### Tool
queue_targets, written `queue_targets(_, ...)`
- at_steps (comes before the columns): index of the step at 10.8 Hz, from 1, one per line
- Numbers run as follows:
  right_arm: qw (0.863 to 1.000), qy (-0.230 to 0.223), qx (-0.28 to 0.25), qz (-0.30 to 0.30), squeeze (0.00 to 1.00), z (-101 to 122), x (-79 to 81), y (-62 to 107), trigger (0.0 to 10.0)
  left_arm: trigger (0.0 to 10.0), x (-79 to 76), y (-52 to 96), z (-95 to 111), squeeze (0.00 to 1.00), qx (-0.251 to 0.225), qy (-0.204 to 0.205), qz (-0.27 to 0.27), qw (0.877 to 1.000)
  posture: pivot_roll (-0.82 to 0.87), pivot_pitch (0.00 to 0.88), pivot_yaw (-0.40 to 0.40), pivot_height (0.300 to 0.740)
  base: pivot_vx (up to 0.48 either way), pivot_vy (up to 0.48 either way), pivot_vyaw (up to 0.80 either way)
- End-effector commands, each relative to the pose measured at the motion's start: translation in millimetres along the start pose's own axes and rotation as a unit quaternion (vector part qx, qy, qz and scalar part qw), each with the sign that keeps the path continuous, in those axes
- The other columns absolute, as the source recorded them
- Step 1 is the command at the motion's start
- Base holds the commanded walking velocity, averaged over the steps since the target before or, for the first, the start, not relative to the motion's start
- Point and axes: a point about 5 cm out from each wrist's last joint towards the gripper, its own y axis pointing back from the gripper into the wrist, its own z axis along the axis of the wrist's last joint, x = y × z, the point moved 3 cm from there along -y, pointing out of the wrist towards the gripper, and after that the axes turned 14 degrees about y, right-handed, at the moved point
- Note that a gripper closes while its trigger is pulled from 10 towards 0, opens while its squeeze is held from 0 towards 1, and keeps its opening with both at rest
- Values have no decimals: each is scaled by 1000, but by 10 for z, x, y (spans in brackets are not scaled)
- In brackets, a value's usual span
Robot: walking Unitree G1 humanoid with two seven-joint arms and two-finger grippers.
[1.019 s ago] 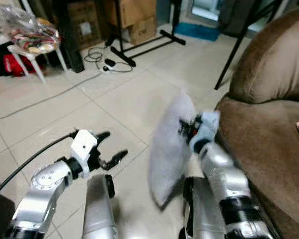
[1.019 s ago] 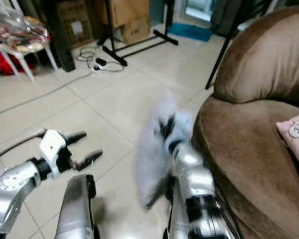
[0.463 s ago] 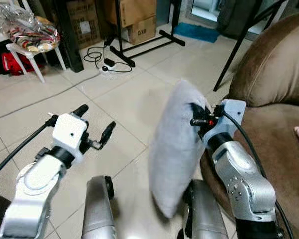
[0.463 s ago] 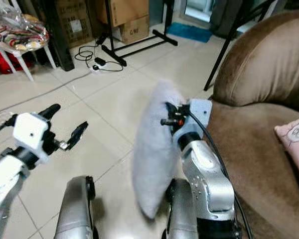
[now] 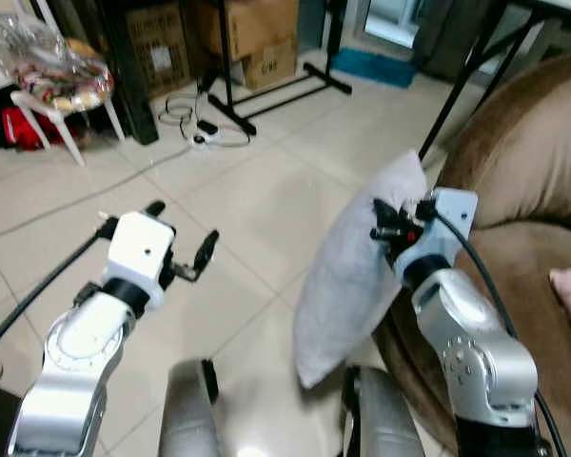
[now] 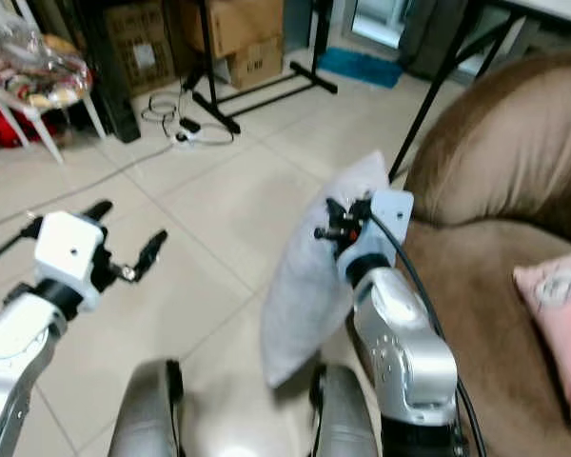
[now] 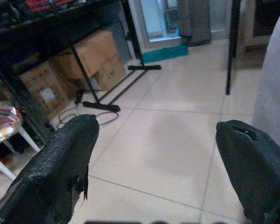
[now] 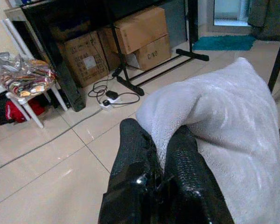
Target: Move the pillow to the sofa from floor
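Lifted higher over the past second, the pillow now hangs clear of the tiled floor, its upper corner level with the front edge of the brown sofa; half a second ago it sat lower and nearer the robot's legs. Judged from this, the pick-up is done and the carry onto the seat is what remains

The right gripper is clamped narrow on a bunched fold of the grey fabric near the pillow's top, both black fingers pressed together with cloth pinched between them, as the right wrist view shows. The pillow dangles from that single pinch, tilted, its lower end just above the floor and beside the sofa's front

The left gripper is held out over bare tile with its fingers spread wide and nothing between them, well apart from the pillow

A pink cushion already lies on the sofa seat. Farther back stand cardboard boxes, a black stand, a cable and a white stool piled with bags
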Motion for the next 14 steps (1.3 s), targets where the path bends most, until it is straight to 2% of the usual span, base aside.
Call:
queue_targets(1,999,14,-29,-2,0,156,4,9,10000,10000,37,-4,23,0,0,-9,14,1000,16,0,-58,626,0,0,0)
queue_targets(6,999,27,-20,-18,0,109,-29,17,10000,10000,32,-12,0,0,6,-3,12,1000,21,0,-47,696,0,0,0)
queue_targets(9,1000,14,-14,-16,0,88,-11,19,10000,10000,39,-20,-23,0,10,-4,8,1000,21,0,-46,740,0,0,0)
queue_targets(14,1000,11,-14,-19,0,89,-22,18,10000,10000,41,-45,-33,0,8,-6,3,1000,22,0,-46,740,0,0,0)
